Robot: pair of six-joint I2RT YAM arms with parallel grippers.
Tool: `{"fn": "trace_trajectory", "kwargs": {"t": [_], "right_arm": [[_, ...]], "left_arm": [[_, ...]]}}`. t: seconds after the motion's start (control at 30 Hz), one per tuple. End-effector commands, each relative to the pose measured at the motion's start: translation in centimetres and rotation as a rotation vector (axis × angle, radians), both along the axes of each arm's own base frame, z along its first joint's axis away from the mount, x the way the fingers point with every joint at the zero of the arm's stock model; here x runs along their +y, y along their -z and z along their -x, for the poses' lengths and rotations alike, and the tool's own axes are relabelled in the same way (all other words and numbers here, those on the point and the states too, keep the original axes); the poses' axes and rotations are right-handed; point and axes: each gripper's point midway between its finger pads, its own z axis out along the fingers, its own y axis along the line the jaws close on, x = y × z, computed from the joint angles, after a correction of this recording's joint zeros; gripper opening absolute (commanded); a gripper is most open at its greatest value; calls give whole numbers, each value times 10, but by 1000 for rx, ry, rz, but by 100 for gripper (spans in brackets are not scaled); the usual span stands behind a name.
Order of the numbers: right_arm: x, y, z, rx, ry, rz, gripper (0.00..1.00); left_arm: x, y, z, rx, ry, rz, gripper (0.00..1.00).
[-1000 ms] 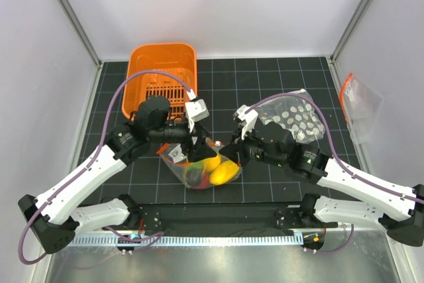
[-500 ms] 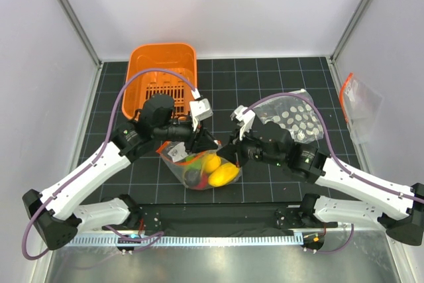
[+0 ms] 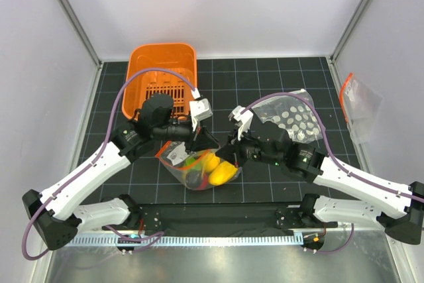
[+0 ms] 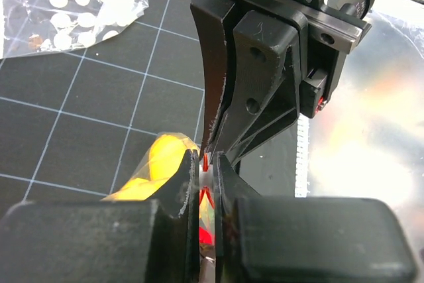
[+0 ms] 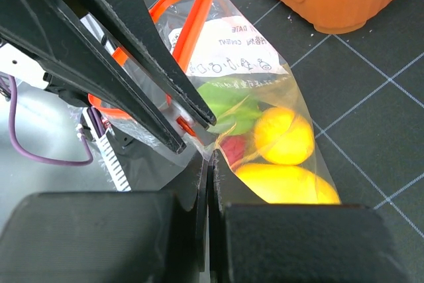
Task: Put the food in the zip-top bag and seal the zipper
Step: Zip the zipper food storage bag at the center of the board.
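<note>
At the far left stands the rigid, slotted orange basket (image 3: pixel 162 74). Our left gripper (image 3: pixel 209 145) is pressed together on the zipper (image 5: pixel 192 21), a thin orange-red strip. The zip-top bag (image 3: pixel 192 164), clear crinkled film, lies on the counter (image 3: pixel 265 77) between the arms, with the food (image 3: pixel 222 173), glossy rounded pieces, inside. Our right gripper (image 3: pixel 224 152) pinches the same strip just beside. To seal well, we recommend firm pressure run along the whole strip.
</note>
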Motion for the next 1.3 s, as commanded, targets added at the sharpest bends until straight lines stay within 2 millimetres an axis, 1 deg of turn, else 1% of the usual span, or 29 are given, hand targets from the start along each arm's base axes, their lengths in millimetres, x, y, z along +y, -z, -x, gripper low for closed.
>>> {"fn": "trace_trajectory", "kwargs": {"t": [0.0, 0.07, 0.1, 0.17, 0.43, 0.53, 0.57, 0.67, 0.73, 0.77, 0.83, 0.9, 1.1, 1.2, 1.23, 1.27], "right_arm": [[7, -26, -1, -31, -4, -82, 1], [7, -25, -2, -32, 0, -78, 1], [6, -25, -2, -32, 1, -78, 1], [5, -24, -2, -32, 3, -76, 1], [6, -26, -2, -35, 1, -80, 1], [6, -27, -2, -34, 0, -82, 1], [6, -27, -2, -36, -1, -83, 1], [6, -26, -2, -35, 1, -80, 1], [6, -26, -2, -36, 1, -81, 1], [5, -27, -1, -35, 1, -83, 1], [5, -27, -1, -35, 1, -83, 1], [5, -26, -1, -35, -1, -81, 1], [4, -28, -1, -42, 1, -85, 1], [4, -27, -1, -41, 1, -84, 1], [4, -26, 0, -40, -2, -81, 1], [4, -26, -1, -44, -3, -82, 1]], "left_arm": [[-1, -27, 3, -71, 15, 71, 4], [1, -26, 3, -72, 10, 71, 12], [1, -26, 4, -73, 10, 72, 20], [3, -27, 5, -78, 4, 73, 26], [7, -22, 7, -74, -4, 63, 33], [7, -20, 6, -72, -9, 59, 40], [7, -18, 5, -67, -13, 54, 44], [6, -14, 4, -57, -15, 46, 46], [5, -13, 2, -52, -16, 40, 43], [5, -11, 1, -50, -21, 36, 38], [5, -10, 0, -50, -27, 30, 38], [4, -11, 0, -51, -21, 33, 32], [1, -6, -1, -29, -17, 19, 33], [1, -8, -1, -40, -16, 21, 16], [2, -9, -1, -47, -18, 23, 2], [3, -11, -1, -54, -20, 26, 0]]}}
